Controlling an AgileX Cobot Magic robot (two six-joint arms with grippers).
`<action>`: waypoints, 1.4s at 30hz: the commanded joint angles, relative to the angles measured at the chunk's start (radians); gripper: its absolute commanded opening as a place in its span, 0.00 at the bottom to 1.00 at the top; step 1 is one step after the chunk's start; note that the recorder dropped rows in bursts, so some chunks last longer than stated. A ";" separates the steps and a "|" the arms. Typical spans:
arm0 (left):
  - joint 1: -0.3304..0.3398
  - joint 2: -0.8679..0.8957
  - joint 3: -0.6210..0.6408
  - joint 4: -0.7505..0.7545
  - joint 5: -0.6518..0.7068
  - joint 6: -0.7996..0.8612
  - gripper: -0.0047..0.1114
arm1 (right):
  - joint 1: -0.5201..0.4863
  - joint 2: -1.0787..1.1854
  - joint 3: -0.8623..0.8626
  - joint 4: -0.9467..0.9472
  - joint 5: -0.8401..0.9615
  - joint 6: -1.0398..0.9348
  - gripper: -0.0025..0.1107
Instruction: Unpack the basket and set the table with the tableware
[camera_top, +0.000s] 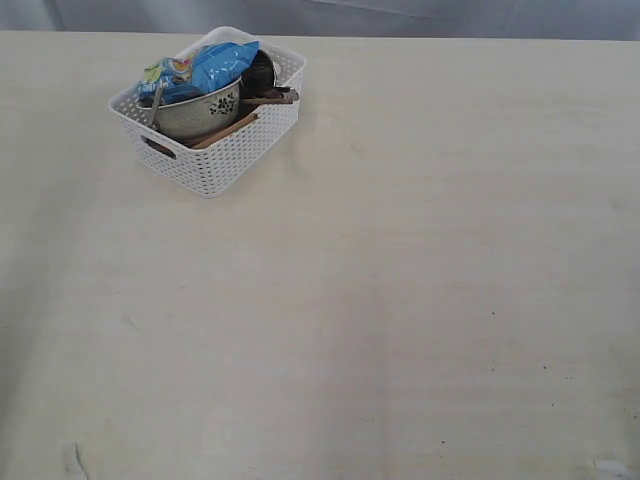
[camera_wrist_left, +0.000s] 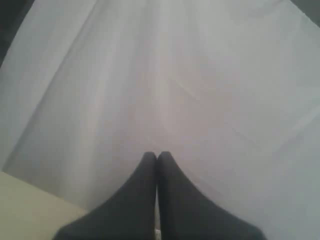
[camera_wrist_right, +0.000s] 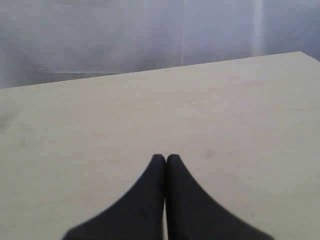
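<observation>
Spanning the view, pale beige table (camera_top: 400, 300), grey cloth backdrop (camera_wrist_right: 100, 35)

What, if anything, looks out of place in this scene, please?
A blue snack bag lies on top of the bowl in the basket, an odd item among tableware. The basket sits askew to the edge of the table. Nothing looks spilled or broken.

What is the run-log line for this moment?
basket: packed, on table | left fingers: shut, empty | right fingers: shut, empty
</observation>
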 joint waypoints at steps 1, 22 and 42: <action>0.006 -0.002 0.002 0.007 0.011 0.027 0.04 | 0.003 -0.003 0.003 -0.003 -0.009 0.001 0.03; 0.006 0.435 -0.368 0.690 -0.305 -0.539 0.04 | 0.003 -0.003 0.003 -0.003 -0.009 0.001 0.03; 0.006 0.897 -0.799 1.787 -0.037 -0.764 0.04 | 0.003 -0.003 0.003 -0.003 -0.009 0.001 0.03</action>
